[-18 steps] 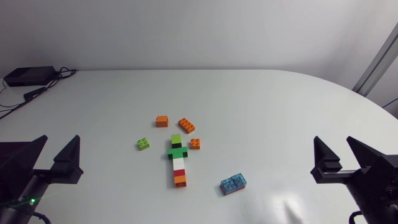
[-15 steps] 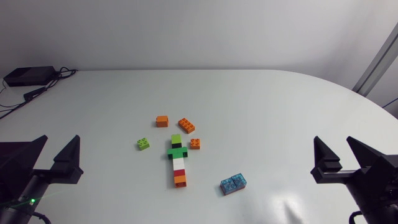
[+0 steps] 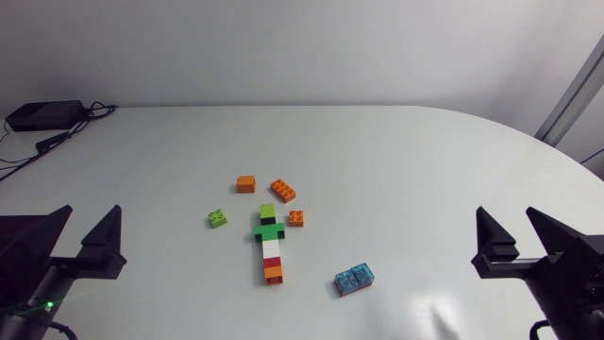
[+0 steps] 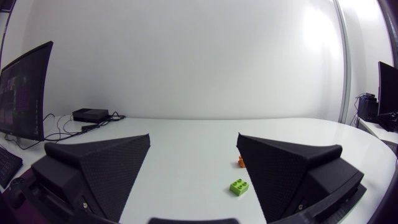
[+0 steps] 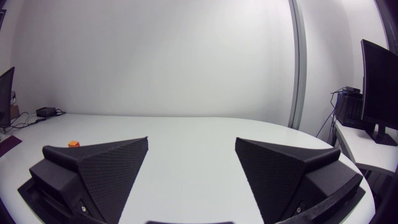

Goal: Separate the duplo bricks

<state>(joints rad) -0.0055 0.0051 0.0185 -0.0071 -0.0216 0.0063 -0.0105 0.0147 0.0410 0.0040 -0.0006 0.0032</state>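
A joined strip of duplo bricks (image 3: pixel 270 245) lies flat mid-table, with green and black bricks at its far end, then white, red and orange toward me. Loose bricks lie around it: an orange one (image 3: pixel 246 183), a longer orange one (image 3: pixel 283 190), a small orange one (image 3: pixel 295 218), a lime one (image 3: pixel 218 218) and a clear blue one (image 3: pixel 356 279). My left gripper (image 3: pixel 79 238) stands open at the left edge, far from the bricks. At the right edge my right gripper (image 3: pixel 515 238) is open and empty. Ahead of the left gripper (image 4: pixel 193 168) lies the lime brick (image 4: pixel 239 186). The right gripper (image 5: pixel 191 168) holds nothing.
A black box with cables (image 3: pixel 42 115) sits at the table's far left corner. The white table (image 3: pixel 396 170) curves round at its far right.
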